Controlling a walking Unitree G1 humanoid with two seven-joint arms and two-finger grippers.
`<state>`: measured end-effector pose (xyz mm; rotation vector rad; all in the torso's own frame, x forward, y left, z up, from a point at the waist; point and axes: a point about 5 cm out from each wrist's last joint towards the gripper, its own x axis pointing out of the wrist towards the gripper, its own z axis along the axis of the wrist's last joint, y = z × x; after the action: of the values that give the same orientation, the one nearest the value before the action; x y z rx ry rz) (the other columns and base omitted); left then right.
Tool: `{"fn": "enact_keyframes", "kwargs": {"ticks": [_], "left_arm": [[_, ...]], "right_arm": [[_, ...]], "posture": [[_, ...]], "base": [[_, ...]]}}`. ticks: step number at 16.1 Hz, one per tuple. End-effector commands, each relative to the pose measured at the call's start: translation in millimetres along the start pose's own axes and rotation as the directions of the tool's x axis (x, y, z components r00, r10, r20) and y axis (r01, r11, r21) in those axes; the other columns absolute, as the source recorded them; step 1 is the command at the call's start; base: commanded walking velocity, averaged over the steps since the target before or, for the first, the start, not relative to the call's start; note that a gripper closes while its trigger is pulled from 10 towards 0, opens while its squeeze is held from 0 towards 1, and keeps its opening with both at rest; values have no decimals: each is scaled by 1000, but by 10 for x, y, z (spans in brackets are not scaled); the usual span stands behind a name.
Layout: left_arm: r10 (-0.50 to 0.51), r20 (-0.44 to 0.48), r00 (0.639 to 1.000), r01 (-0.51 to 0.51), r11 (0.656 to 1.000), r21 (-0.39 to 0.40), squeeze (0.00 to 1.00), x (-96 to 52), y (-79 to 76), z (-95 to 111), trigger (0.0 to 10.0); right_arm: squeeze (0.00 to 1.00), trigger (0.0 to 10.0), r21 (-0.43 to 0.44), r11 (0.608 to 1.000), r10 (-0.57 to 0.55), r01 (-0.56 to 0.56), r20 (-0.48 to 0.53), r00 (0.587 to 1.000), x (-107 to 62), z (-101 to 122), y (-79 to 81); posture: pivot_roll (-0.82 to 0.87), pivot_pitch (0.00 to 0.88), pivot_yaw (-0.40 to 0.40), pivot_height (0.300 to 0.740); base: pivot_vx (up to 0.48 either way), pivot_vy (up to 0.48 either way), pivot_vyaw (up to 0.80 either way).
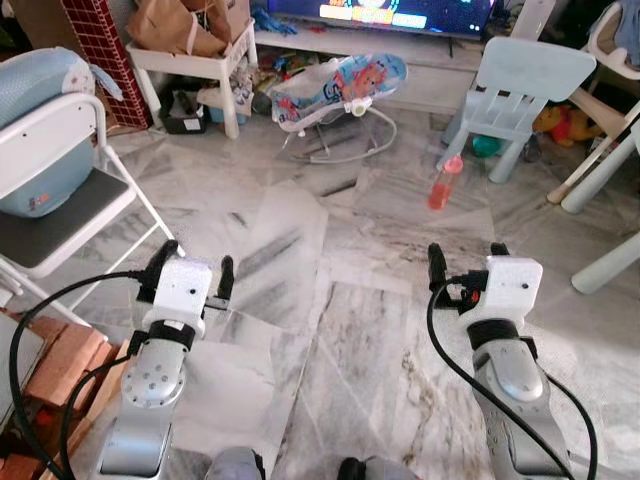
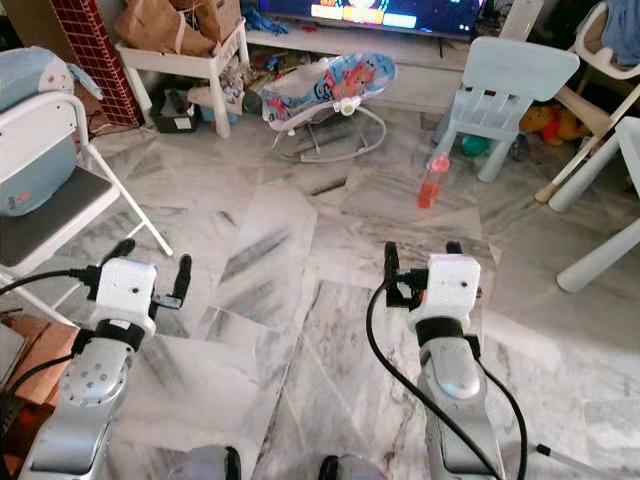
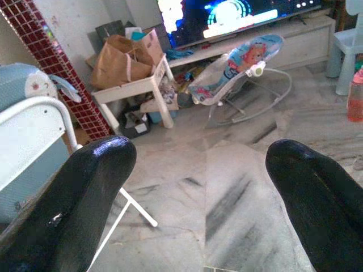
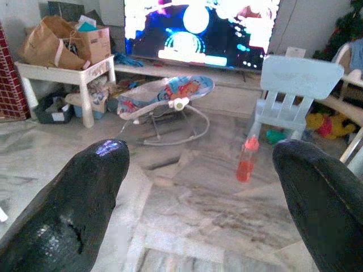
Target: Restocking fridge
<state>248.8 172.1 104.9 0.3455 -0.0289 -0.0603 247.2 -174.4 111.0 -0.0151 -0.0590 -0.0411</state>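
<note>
Floor: grey marble, seen throughout.
Bottle: pink bottle stood upright, far right, near pale blue chair.
Left gripper: fingers spread, nothing held.
Right gripper: fingers spread, nothing held.

One pink bottle on the floor, one baby bouncer, one pale blue kid's chair. Also one white side table, one folding chair, one TV.

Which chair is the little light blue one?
The light blue plastic child's chair beside the orange bottle. The other, the white folding chair at the robot's left, has a grey seat.
</note>
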Motion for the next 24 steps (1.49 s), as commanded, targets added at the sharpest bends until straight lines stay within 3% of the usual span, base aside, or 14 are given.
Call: {"fn": "enact_keyframes", "kwargs": {"ticks": [1,2,5,9,15,18,24], "left_arm": [[-28,-19,999,28,1000,10,0,-36,1,-46,10000],[-15,-49,999,17,1000,26,0,-118,59,-103,10000],[-20,-85,996,23,999,33,0,-218,73,-185,10000],[-6,-66,998,8,999,35,0,-131,101,-127,10000],[-2,-59,998,3,1000,29,0,-122,74,-104,10000],[10,-59,998,-9,1000,26,0,-115,77,-101,10000],[9,-77,997,-8,1000,1,0,-127,50,-119,10000]], "right_arm": [[0,10000,3,1000,-30,30,-24,999,-67,-51,-83],[0,10000,-36,999,-33,31,-51,998,-172,-115,-122],[0,10000,-61,997,-47,41,-98,994,-258,-208,-134],[0,10000,-41,999,3,-6,-64,998,-137,-175,-60],[0,10000,6,999,35,-35,-91,995,-115,-156,-51],[0,10000,-39,999,16,-20,-103,995,-68,-142,-61],[0,10000,-41,999,32,-35,-88,996,-89,-116,-70]], "posture": [[128,80,-38,740],[136,85,-35,740],[145,94,-38,740],[142,110,-52,740],[138,133,-66,740],[137,138,-68,740],[129,144,-52,740]], "base": [[0,0,0],[0,0,0],[-177,0,0],[-301,0,0],[-303,0,0],[0,0,0],[0,0,0]]}}
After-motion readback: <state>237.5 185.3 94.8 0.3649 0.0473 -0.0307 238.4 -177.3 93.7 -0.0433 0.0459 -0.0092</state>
